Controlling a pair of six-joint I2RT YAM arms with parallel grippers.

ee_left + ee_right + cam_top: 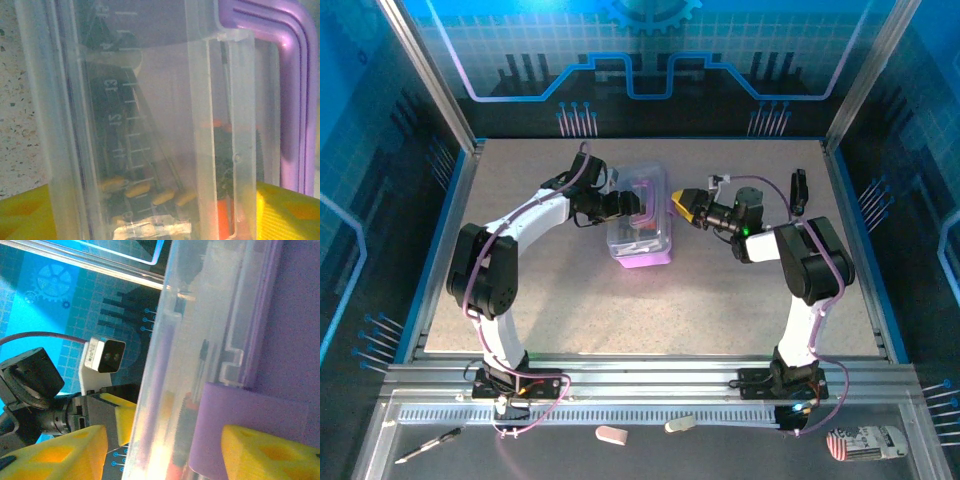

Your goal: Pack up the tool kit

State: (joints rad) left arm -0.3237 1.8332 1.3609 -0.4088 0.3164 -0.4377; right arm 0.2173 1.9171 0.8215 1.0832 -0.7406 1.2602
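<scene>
1. Purple-based and clear-lidded, one tool kit case (640, 228) lies on the speckled worktop (520, 310). It sits about midway between the left and right edges and nearer the far edge than the near one.
2. One purple handle (295, 75) runs along the case's side, seen close up in the left wrist view.
3. Screwdrivers (150, 192) lie inside the case under the lid. Four yellowish ends sit in a row, possibly with a fifth below, and one orange-red grip (224, 212) lies beside them. The plastic blurs them, so the count is unsure.
4. Two arms reach in, one from each side. The left gripper (620, 206) is at the case's left side, its two yellow fingers (25, 215) spread wide with the case between them. Whether they press on it I cannot tell.
5. The right gripper (682, 205) is at the case's right side with its fingers (65, 452) parted. One lies over the purple part, and the other stands off from the clear wall with a gap showing.
6. On the dark ledge (720, 455) beyond the near edge lie one pen (430, 445), two small pale blocks (612, 434) and one striped packet (865, 442).
</scene>
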